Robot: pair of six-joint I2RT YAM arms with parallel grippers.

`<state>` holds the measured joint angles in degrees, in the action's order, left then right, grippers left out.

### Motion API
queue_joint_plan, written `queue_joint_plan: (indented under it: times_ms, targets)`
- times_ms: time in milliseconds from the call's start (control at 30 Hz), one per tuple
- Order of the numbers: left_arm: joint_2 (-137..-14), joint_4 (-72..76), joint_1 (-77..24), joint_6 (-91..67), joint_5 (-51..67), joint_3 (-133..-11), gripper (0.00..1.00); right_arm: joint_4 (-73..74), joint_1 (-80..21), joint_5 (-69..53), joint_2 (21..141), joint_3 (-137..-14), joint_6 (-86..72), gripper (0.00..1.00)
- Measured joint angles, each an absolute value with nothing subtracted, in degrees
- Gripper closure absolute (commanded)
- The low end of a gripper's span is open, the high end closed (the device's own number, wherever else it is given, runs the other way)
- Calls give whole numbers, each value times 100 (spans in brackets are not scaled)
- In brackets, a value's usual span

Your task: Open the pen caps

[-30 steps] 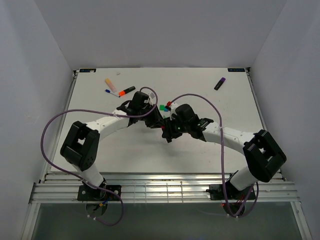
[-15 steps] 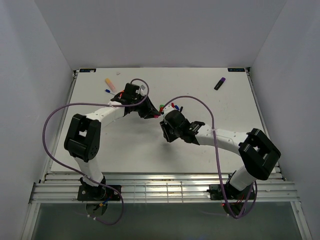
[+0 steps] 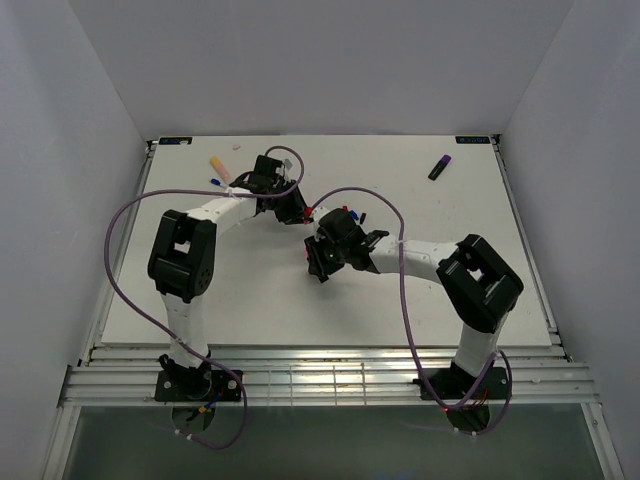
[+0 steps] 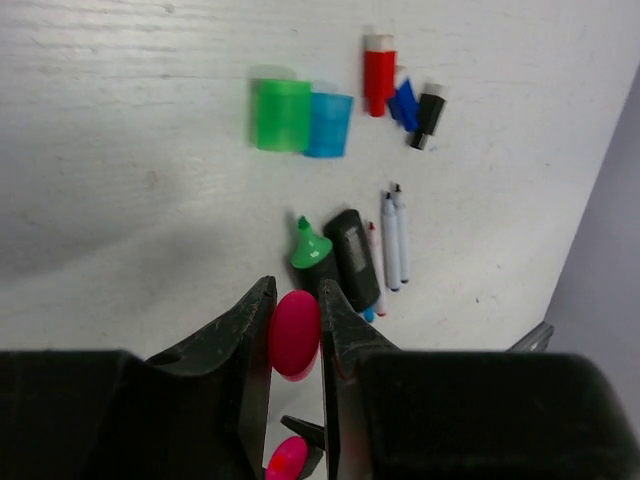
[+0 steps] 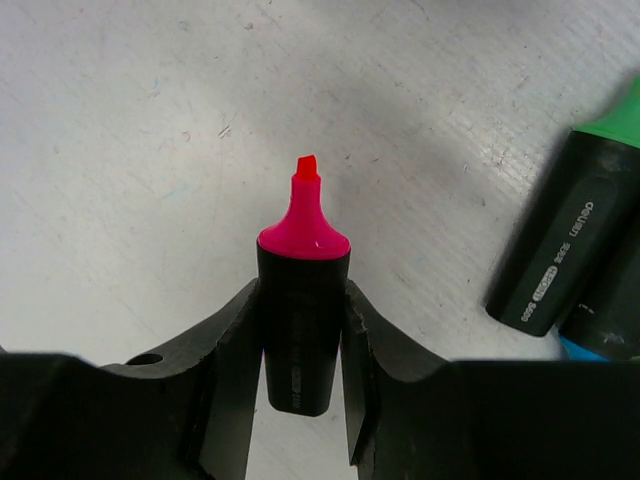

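Note:
My left gripper (image 4: pixel 295 300) is shut on a pink cap (image 4: pixel 295 333), held above the table; in the top view it (image 3: pixel 296 212) is at mid-table. My right gripper (image 5: pixel 303 335) is shut on the black body of a pink highlighter (image 5: pixel 303 330) whose bare pink tip (image 5: pixel 307 172) points away from it. In the top view the right gripper (image 3: pixel 318 264) is just in front of the left one, apart from it. Loose green (image 4: pixel 280 115), blue (image 4: pixel 329 124) and red (image 4: pixel 379 73) caps lie on the table beyond the left gripper.
An uncapped green highlighter (image 4: pixel 312 245), another black highlighter (image 4: pixel 352 255) and thin pens (image 4: pixel 392 240) lie under the left gripper. A purple-capped highlighter (image 3: pixel 439 167) lies at the back right. A pink-orange highlighter (image 3: pixel 220 168) and a thin blue pen (image 3: pixel 215 183) lie at the back left.
The two grippers, close together a second ago, have drawn apart. The left has moved back-left with the pink cap. The right has moved left with the uncapped highlighter.

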<state>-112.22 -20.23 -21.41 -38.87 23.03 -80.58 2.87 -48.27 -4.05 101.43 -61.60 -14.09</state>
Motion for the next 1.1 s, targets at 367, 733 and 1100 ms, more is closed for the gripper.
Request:
queue_joint_plan:
  times_ms: [367, 733, 1100]
  targets:
    - [-12232, -2303, -1879, -3743, 2211, -8514, 85, 314, -4609, -47, 10634, -6534, -1387, 86]
    - [-12481, -2060, -1859, -3830, 2521, -8718, 56, 342, -4316, 137, 10921, -6794, -1179, 73]
    - [-12615, -1970, -1859, -3911, 2639, -8923, 47, 449, -4211, 176, 11028, -6934, -1004, 59]
